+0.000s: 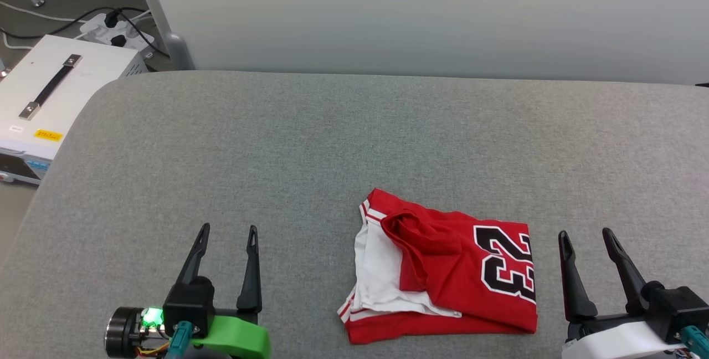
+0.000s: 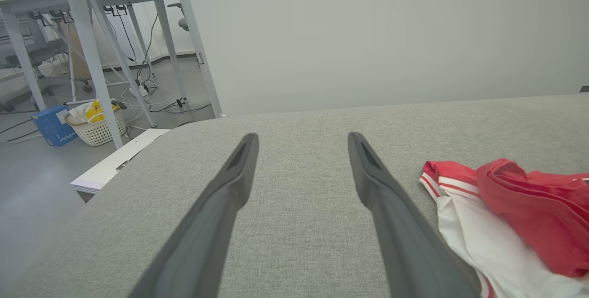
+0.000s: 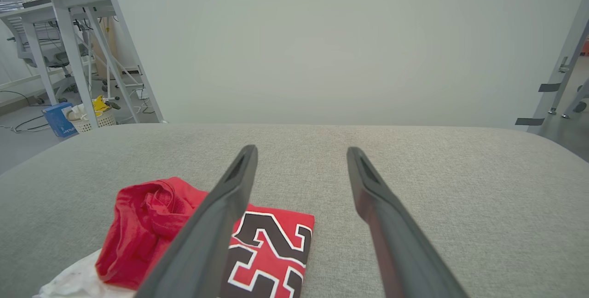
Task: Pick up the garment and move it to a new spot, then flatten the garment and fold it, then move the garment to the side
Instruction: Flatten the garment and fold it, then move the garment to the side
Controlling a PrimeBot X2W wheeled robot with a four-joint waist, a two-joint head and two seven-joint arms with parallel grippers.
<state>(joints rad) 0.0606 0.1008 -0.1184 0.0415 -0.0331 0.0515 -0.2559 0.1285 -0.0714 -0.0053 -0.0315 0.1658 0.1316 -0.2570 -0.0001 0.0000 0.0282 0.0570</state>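
The garment [image 1: 448, 270], a red jersey with white sleeves and a black "23", lies bunched in a rough folded heap on the grey padded table [image 1: 332, 143], near its front edge and right of centre. My left gripper [image 1: 228, 232] stands open well to its left, nothing between its fingers. To the garment's right, my right gripper [image 1: 586, 235] is also open and apart from the cloth. The left wrist view has the garment [image 2: 515, 215] at the lower right of my left gripper [image 2: 303, 138]. In the right wrist view the garment [image 3: 276, 247] lies lower left, partly behind a finger of my right gripper [image 3: 301, 151].
A pale wall panel [image 1: 421, 15] rises behind the table's far edge. On the floor to the left sits a white equipment box with a handle [image 1: 50, 93] and a power strip with cables [image 1: 111, 29]. White desk legs [image 2: 87, 49] and a basket [image 2: 96, 128] stand beyond.
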